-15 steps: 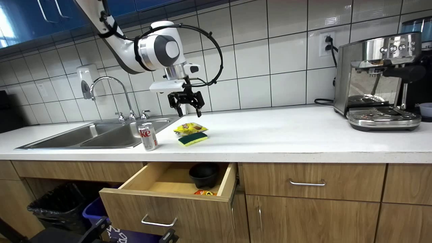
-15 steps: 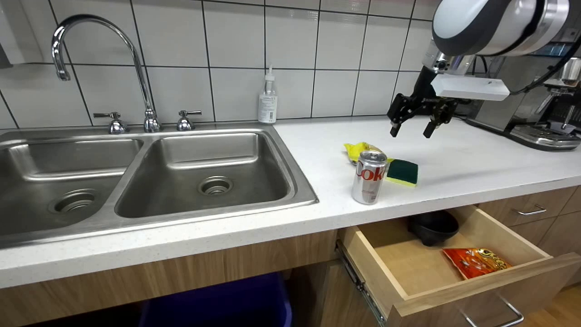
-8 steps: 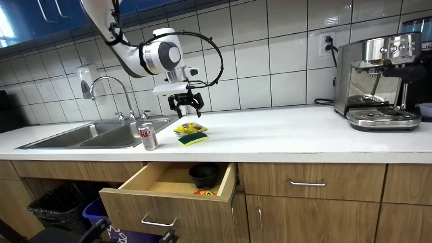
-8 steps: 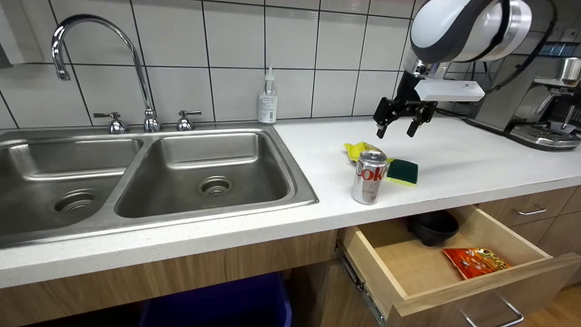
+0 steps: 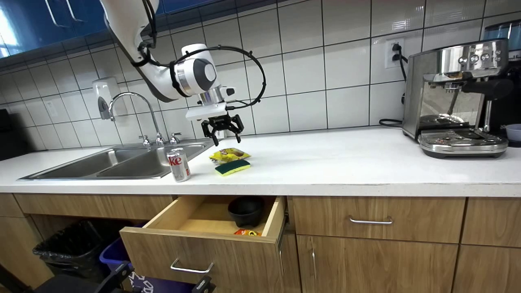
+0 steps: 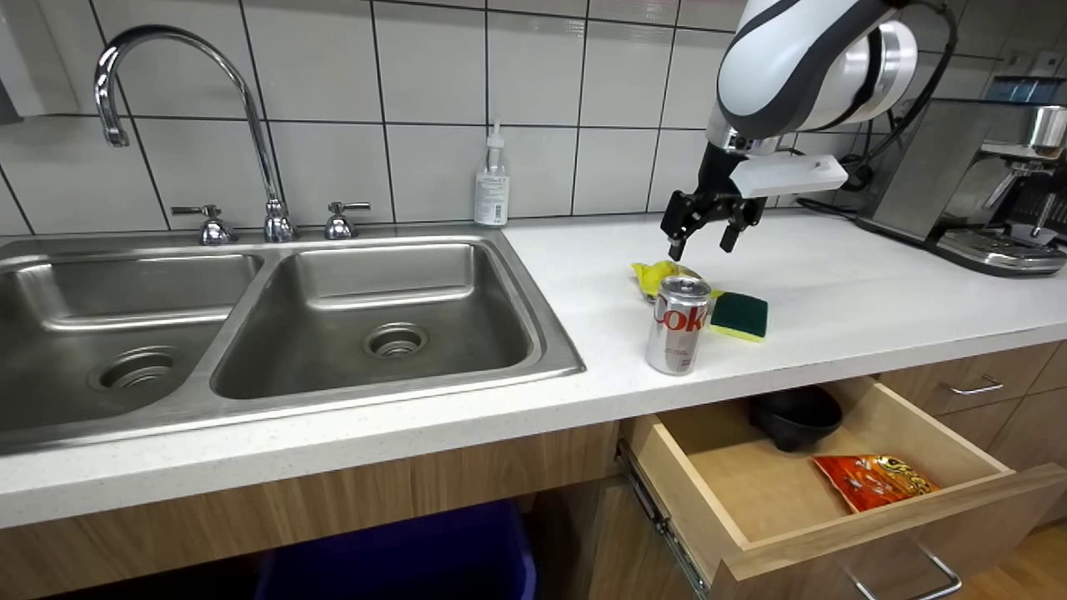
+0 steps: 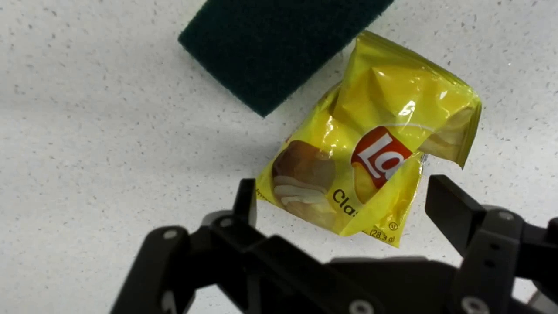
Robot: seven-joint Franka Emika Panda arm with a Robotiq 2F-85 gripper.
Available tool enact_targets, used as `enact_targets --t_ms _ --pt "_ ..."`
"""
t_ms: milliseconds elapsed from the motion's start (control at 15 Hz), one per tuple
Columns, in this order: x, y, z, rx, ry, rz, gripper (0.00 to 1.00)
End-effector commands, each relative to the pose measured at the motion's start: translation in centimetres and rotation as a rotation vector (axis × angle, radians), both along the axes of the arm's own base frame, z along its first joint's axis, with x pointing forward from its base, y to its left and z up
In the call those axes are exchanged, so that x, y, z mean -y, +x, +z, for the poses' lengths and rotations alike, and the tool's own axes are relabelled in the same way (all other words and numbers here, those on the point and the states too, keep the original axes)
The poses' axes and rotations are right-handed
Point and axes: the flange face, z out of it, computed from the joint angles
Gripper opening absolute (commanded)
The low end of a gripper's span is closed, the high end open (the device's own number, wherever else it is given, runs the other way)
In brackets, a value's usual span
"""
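In an exterior view, the claw (image 5: 227, 141) hangs above the desk (image 5: 346, 162), pointing down, its two fingers well apart and nothing between them. It is higher than the green-and-yellow sponge (image 5: 233, 167) and behind it. The yellow chip bag (image 5: 228, 155) lies on the desk just behind the sponge. The silver soda can (image 5: 179, 165) stands upright on the sponge's side toward the sink (image 5: 136, 166), and the pulled-out drawer (image 5: 195, 246) is below the sponge, holding a black bowl (image 5: 246, 211).

In an exterior view, the can hides part of the bag, and an orange packet (image 6: 875, 481) lies in the drawer, lower than the sponge. A low swing to the sponge's sink side could clip the can and topple it, since nothing braces it.

In the wrist view, the crumpled bag lies beside the sponge, one corner seeming to meet its edge. The fingers (image 7: 246, 198) flank the bag's end farther from the sponge, with no contact visible. Closing at this height would probably catch only air; a grip on that end alone could slip on the slick, folded film, and pushing the bag could shove the sponge along.
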Motion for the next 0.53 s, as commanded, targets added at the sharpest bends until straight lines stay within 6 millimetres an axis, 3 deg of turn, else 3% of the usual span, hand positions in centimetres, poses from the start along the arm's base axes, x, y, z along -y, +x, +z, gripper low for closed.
enact_targets --t_ms 0,467 --pt "-0.8 1.6 -0.4 -0.01 -0.02 0.011 1.0" --pt "-1.4 2.6 -1.5 -0.013 -0.027 0.016 1.0"
